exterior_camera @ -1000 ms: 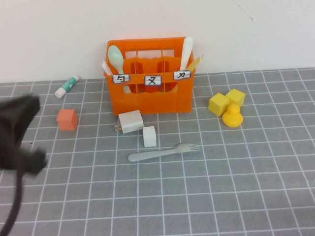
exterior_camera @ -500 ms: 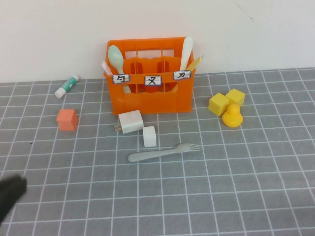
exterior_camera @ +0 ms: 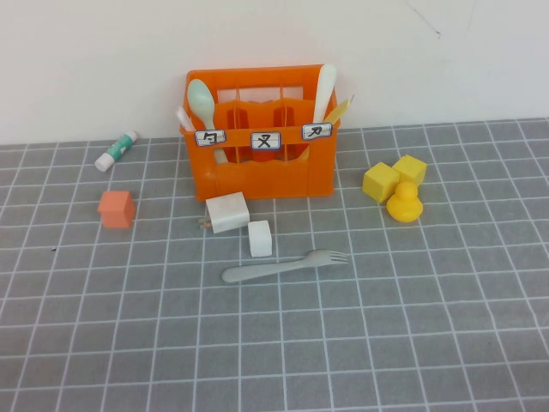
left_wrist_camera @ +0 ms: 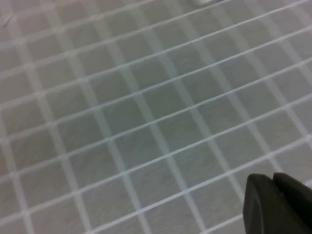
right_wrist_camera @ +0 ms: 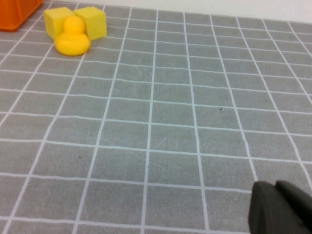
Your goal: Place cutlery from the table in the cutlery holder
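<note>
A grey table [exterior_camera: 446, 326] ruled with thin white grid lines fills the scene, backed by a pale wall. Near the back stands a bright orange cutlery holder [exterior_camera: 262, 172] with three white labels on its front. A mint-green spoon [exterior_camera: 202, 101] stands bowl-up in its left compartment, and a pale utensil handle [exterior_camera: 325, 90] rises from its right compartment. A grey-green fork [exterior_camera: 286, 265] lies flat on the table in front of the holder, tines pointing right. Just behind the fork sit a small white cube [exterior_camera: 260, 238] and a white plug adapter [exterior_camera: 226, 212]. To the left are an orange cube [exterior_camera: 117, 209] and a white and green tube [exterior_camera: 116, 150]; to the right, two yellow cubes [exterior_camera: 393, 176] and a yellow duck [exterior_camera: 405, 204]. Neither arm appears in the high view. The left gripper [left_wrist_camera: 275, 204] shows only in its wrist view, fingers together, over bare grid, with no cutlery nearby. The right gripper [right_wrist_camera: 280, 209] shows in its wrist view over bare table, well apart from the duck; its fingers are together.
</note>
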Robot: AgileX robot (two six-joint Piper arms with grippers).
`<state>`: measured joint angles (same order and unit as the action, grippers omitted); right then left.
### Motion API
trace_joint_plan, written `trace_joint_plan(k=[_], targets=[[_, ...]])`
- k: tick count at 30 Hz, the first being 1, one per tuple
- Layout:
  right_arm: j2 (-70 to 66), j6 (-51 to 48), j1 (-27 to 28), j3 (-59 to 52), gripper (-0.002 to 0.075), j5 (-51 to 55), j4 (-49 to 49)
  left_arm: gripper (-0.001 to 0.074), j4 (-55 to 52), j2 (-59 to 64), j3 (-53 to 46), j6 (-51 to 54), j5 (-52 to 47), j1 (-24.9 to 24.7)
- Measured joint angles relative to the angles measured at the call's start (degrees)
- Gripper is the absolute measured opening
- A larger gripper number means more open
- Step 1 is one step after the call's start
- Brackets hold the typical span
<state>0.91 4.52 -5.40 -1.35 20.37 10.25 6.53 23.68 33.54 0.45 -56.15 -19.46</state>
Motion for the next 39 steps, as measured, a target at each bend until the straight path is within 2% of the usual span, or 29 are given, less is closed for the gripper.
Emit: trace_joint_plan(k=[5, 8, 13, 18, 25, 32, 39], targets=[[0.00, 0.00, 0.00, 0.00, -0.0003, 0.00, 0.00, -0.0001, -6.85, -1.84, -4.06, -9.88, 4.31, 0.86], [0.00, 0.00, 0.00, 0.00, -0.0003, 0.00, 0.00, -0.0001, -6.99, -4.19, -9.05, -11.48, 13.59, 3.39], [0.00, 0.00, 0.00, 0.00, -0.0003, 0.00, 0.00, -0.0001, 0.32, -9.48, -20.69, -9.42, 33.50, 11.02], [0.00, 0.00, 0.00, 0.00, -0.0003, 0.00, 0.00, -0.0001, 1.24, -13.94, -29.15, -3.70, 44.99, 16.36], [0.00, 0.00, 0.00, 0.00, -0.0003, 0.00, 0.00, -0.0001, -0.36, -21.12, -34.27, -2.68, 46.54, 20.50], [0.00, 0.00, 0.00, 0.00, -0.0003, 0.00, 0.08, -0.0001, 0.77, -24.22, -35.20, -3.56, 45.85, 24.06], [0.00, 0.00, 0.00, 0.00, -0.0003, 0.00, 0.08, -0.0001, 0.43, -24.29, -35.20, -3.63, 41.80, 24.72]])
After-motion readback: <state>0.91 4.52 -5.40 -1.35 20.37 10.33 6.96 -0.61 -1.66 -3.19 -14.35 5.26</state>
